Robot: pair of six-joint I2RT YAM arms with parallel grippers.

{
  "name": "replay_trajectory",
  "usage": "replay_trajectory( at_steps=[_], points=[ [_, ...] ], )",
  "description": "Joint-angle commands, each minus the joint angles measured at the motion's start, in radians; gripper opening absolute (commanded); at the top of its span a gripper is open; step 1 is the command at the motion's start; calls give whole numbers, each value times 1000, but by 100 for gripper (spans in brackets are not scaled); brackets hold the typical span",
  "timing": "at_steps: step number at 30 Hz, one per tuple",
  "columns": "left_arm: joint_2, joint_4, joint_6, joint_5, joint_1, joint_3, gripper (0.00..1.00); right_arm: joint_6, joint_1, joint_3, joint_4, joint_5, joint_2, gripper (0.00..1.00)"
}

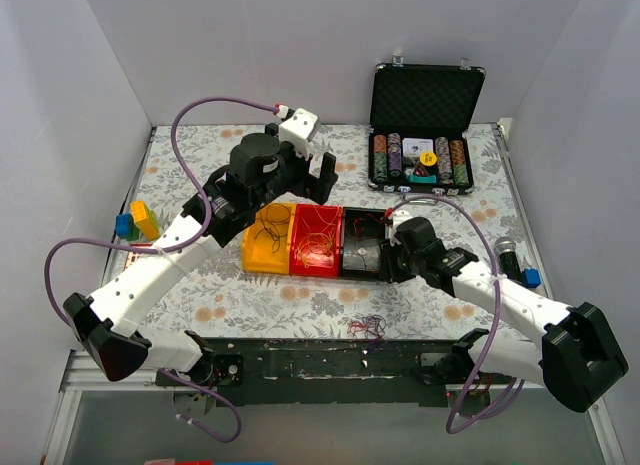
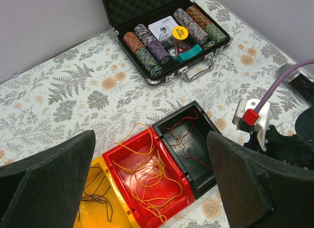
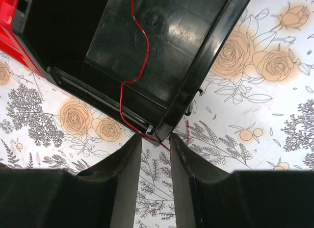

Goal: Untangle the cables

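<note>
You are looking down on a flowered table [image 1: 250, 305] carrying an opened chip case [image 1: 425, 85] at its far side and, mid-table, three bins touching in a row: yellow bin [image 1: 262, 268], red bin [image 1: 316, 272], black bin [image 3: 213, 51]. Your left pincer [image 2: 151, 154] is hanging above the row, fingers spread wide, holding nothing. Your right pincer [image 3: 155, 139] is sitting low at a corner of the black bin, fingers drawn close with a gap showing (nothing visibly pinched). The red cable [image 3: 146, 41] is running across that bin's floor, over its rim and between those fingertips. Yellow strands [image 2: 147, 174] are lying in the red bin, dark purple strands [image 2: 95, 189] in the yellow bin, and a small tangle [image 1: 368, 325] is sitting by the table's near edge.
</note>
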Motion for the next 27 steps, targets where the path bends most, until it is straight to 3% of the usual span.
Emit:
replay_trajectory(
  at_steps=[1,5,11,18,20,24,27],
  points=[
    [-47,15,5,-4,7,-14,98,29,2,-37,27,-14,-15,37],
    [-44,15,4,-3,7,-11,98,41,2,-62,33,-14,-38,35],
    [-39,15,1,-1,7,1,98,50,2,-71,31,-14,-70,23],
    [-42,14,1,-1,7,1,98,29,2,-76,31,-51,-81,45],
    [-42,14,-1,0,7,1,98,24,2,-82,36,-51,-80,45],
    [-41,14,-1,-3,7,4,98,23,2,-88,44,-50,-74,36],
    [-44,12,-1,-1,7,-1,98,17,4,-67,28,-31,-81,38]
  ],
)
